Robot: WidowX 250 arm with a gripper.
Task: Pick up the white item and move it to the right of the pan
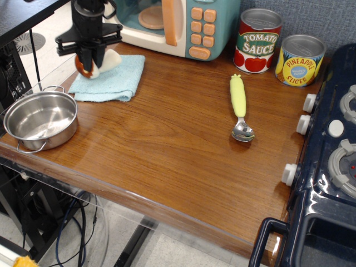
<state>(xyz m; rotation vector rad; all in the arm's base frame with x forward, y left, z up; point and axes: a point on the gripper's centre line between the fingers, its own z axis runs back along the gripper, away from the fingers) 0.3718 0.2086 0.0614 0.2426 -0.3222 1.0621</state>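
Observation:
The white item is a plush mushroom [105, 60] with a white stem and a reddish-brown cap. My black gripper [90, 60] is shut on it at the back left and holds it just above the light-blue cloth [111, 79]. The mushroom lies tilted, its cap to the left behind my fingers and its stem sticking out to the right. The pan [40, 119] is a shiny steel pot with two wire handles. It stands empty near the table's front left corner, below the gripper in the view.
A toy microwave [178, 25] stands at the back. A tomato sauce can [257, 40] and a pineapple can [300, 60] stand at the back right. A spoon with a yellow-green handle [239, 105] lies mid-table. A dark blue toy stove [328, 167] borders the right side.

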